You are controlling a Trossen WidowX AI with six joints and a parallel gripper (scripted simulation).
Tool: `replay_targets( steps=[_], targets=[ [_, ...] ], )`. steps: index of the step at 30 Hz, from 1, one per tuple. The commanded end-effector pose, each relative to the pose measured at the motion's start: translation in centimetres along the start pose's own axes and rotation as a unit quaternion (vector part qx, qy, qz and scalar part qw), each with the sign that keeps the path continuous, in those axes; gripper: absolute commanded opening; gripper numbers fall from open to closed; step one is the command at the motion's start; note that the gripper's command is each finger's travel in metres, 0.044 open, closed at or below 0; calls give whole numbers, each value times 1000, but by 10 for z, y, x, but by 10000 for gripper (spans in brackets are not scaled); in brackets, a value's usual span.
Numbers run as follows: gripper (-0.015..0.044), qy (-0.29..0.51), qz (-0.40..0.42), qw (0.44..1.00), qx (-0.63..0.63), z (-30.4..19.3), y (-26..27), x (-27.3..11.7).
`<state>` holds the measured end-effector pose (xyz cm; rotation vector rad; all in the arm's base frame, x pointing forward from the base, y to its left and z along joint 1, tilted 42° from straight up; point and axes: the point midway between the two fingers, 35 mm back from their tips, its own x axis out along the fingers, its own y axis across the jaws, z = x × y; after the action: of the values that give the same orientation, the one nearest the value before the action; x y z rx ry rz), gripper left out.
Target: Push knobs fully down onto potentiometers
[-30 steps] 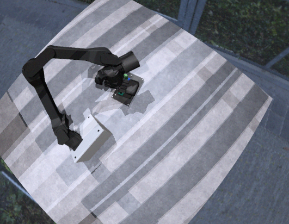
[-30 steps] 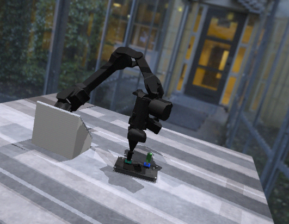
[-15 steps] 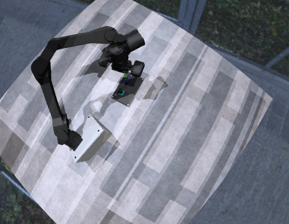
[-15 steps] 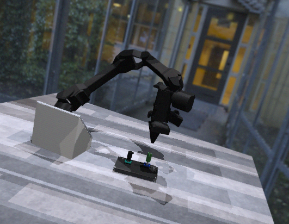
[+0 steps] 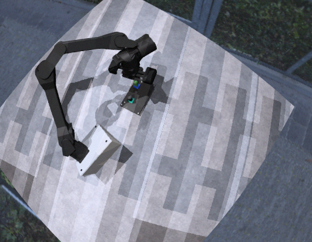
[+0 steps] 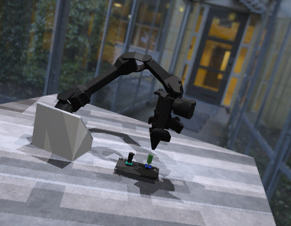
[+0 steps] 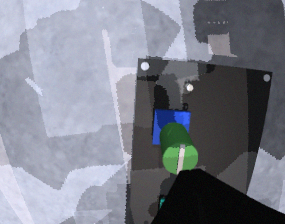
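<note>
The dark circuit board (image 5: pixel 143 101) (image 6: pixel 137 171) (image 7: pixel 223 125) stands on the table. A green knob (image 5: pixel 136 83) (image 6: pixel 150 159) (image 7: pixel 179 150) stands over the blue potentiometer (image 5: pixel 137 87) (image 6: pixel 148 167) (image 7: pixel 180 117); bare shaft shows below it in the exterior view. A black knob (image 5: pixel 130 98) (image 6: pixel 130 157) stands at the teal potentiometer (image 5: pixel 131 101) (image 6: pixel 129 163), with no clear gap below it. My gripper (image 6: pixel 153 148) (image 7: pixel 189 179) is shut and empty. Its tips are a little above the green knob, not touching it in the exterior view. In the wrist view they hide the black knob.
A pale wedge-shaped block (image 5: pixel 96 147) (image 6: pixel 53 131) stands beside the arm's base, away from the board. Small pins and corner screws show on the board. Shadows of the arm fall across the board and table.
</note>
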<state>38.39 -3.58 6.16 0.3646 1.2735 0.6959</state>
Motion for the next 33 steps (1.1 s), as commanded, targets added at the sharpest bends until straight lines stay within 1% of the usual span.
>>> replay_targets(
  steps=[1, 8, 33],
  targets=[
    [0, 1, 3, 1000, 3, -2, 1, 8],
    [0, 1, 3, 1000, 3, -2, 1, 18],
    [0, 1, 3, 1000, 3, -2, 1, 22]
  ],
)
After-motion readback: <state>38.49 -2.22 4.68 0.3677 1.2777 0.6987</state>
